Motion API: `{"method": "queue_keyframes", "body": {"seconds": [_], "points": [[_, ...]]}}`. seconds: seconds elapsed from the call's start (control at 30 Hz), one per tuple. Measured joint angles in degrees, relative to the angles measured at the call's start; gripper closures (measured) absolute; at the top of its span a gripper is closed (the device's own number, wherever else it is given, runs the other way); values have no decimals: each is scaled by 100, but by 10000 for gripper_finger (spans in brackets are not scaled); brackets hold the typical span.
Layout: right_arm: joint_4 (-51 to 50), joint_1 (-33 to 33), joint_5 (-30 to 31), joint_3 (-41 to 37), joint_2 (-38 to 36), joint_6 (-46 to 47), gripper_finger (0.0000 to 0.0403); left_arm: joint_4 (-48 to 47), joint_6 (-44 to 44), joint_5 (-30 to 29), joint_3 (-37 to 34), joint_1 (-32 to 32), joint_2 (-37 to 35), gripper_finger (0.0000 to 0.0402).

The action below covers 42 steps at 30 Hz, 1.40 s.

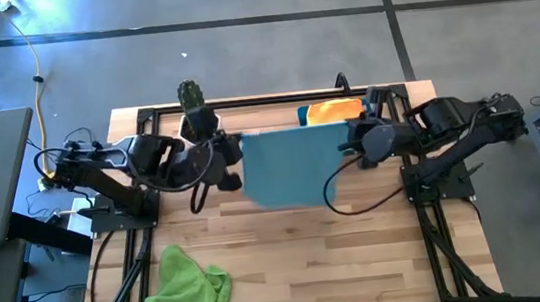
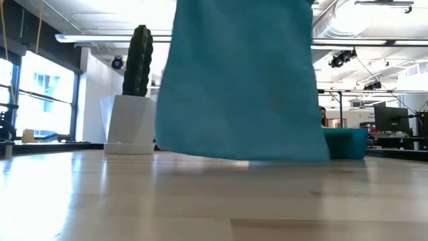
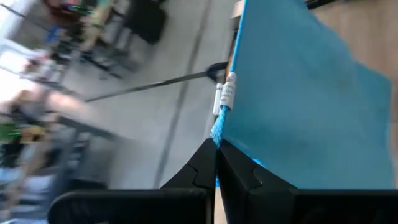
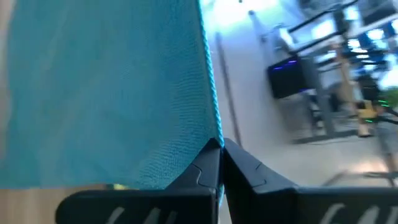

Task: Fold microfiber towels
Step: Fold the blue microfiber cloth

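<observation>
The light blue towel [image 1: 295, 166] hung spread between the two arms above the middle of the wooden table [image 1: 341, 254], its hem just clear of the boards, with the left gripper [image 3: 217, 155] clamped on one top corner and the right gripper [image 4: 221, 152] clamped on the other. A lime green towel [image 1: 192, 285] lay crumpled near the table's front left, well apart from both grippers. At the far edge an orange towel [image 1: 331, 110] sat in a blue bin [image 2: 346, 142], a potted cactus [image 2: 134, 94] stood to the left, and an open workshop showed behind.
</observation>
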Motion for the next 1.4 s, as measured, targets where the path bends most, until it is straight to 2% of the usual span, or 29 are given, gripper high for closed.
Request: {"method": "queue_keyframes", "body": {"seconds": [0.07, 0.13, 0.2, 0.27, 0.4, 0.5, 0.6, 0.77, 0.9, 1.03, 1.2, 1.33, 1.4], "points": [[172, 12, 207, 0, 0, 4, 403, -1, 102, -157, 0, -13, 0, 401], [256, 70, 73, 0, -2, 48, 403, -7, 16, -95, 1, -105, 0, 401], [224, 141, -469, 0, -2, 193, 403, -18, -197, 179, 0, -197, -4, 401], [105, 218, -1295, 0, 19, 452, 403, -52, -476, 660, 0, -291, -4, 401], [-179, 415, -2831, -36, 209, 1049, 403, -69, -1323, 1971, -135, -491, 143, 401], [-199, 640, -3519, -262, 418, 1297, 403, -149, -1876, 2565, -256, -750, 495, 401], [-95, 859, -3854, -658, 620, 1512, 403, -133, -2224, 2871, -364, -1037, 895, 401], [992, 1261, -4056, -1691, 732, 1907, 403, 82, -2287, 3343, -404, -1398, 1688, 401], [2222, 1517, -4714, -2547, 739, 2190, 403, 203, -2303, 3829, -403, -1551, 2142, 401], [3221, 1725, -5220, -3242, 739, 2420, 403, 571, -2533, 4573, -402, -1610, 2488, 401], [4022, 1946, -5578, -3739, 739, 2554, 403, 1526, -2842, 5056, -402, -1628, 2597, 401], [4538, 2056, -6336, -3801, 734, 2559, 403, 2056, -3292, 5229, -398, -1659, 2597, 401], [4594, 2131, -6510, -3779, 734, 2555, 403, 2066, -3460, 5231, -398, -1690, 2597, 401]]}}
